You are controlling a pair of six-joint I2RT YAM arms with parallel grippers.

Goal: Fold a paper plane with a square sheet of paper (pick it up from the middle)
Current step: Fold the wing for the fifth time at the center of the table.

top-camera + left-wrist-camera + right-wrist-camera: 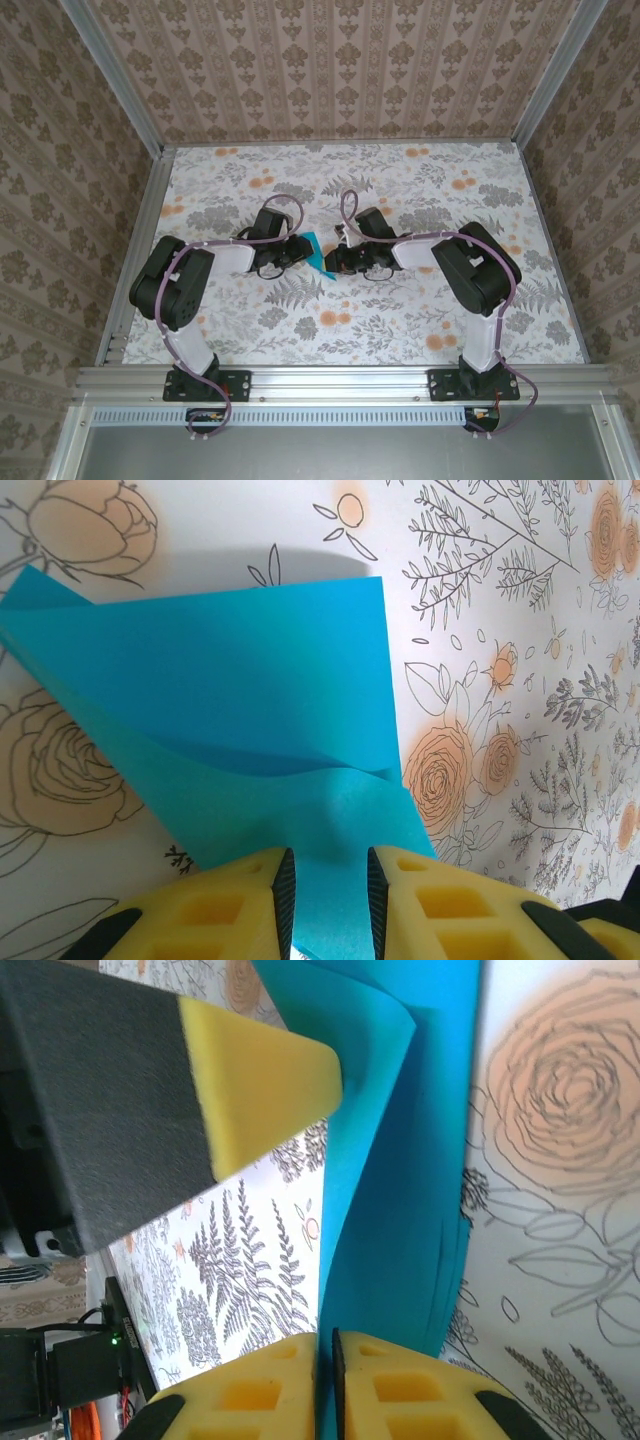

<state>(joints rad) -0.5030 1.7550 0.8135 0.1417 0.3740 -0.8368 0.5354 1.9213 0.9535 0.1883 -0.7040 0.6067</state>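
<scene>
**Both grippers at the teal sheet, mid-table**

Jaws of the two arms are meeting at the middle of the table [400, 330] in the top external view, well away from all four edges. The left gripper [298, 250] and the right gripper [333, 262] are pointing at each other. The square sheet of paper [316, 244] is showing between them as a small teal patch. At this size, how either pair of jaws is standing cannot be told.

From the left wrist, the left gripper [330, 890] is standing with its jaws part-way apart. The sheet [230, 680] is running down through the gap between the two ribbed black pads. One layer is lying folded over another along a curved crease, and one corner is pointing toward the upper left over the flowered tabletop [500, 630].

From the right wrist, the right gripper [325, 1370] is holding its jaws slightly open at the edge of the sheet [400, 1210], not yet pinching it. The paper is rising away from the jaws in a bowed, doubled strip. One yellow-tipped finger of the left gripper [260, 1080] is reaching in from the upper left, just beside the paper's fold.
</scene>
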